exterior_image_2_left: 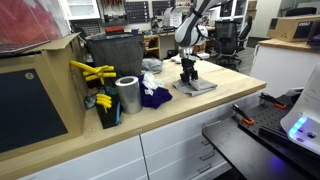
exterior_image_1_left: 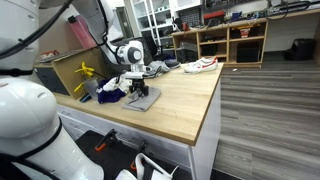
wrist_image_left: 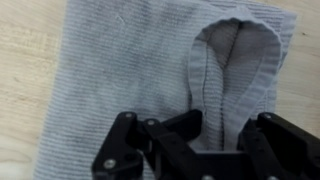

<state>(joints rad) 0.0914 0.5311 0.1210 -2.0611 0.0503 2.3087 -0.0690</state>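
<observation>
Hand tight together on a raised fold of grey cloth; countertop beneath

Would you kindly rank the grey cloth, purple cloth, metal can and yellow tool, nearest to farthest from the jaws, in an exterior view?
1. grey cloth, under the jaws
2. purple cloth, beside it
3. metal can, near counter's edge
4. yellow tool, behind can

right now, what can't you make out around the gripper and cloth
where the gripper pinches: wrist view, hidden by the fingers on the raised fold of grey cloth
that fold: one exterior view, too small, behind the gripper
blue bundle: an exterior view, too small to identify
</observation>
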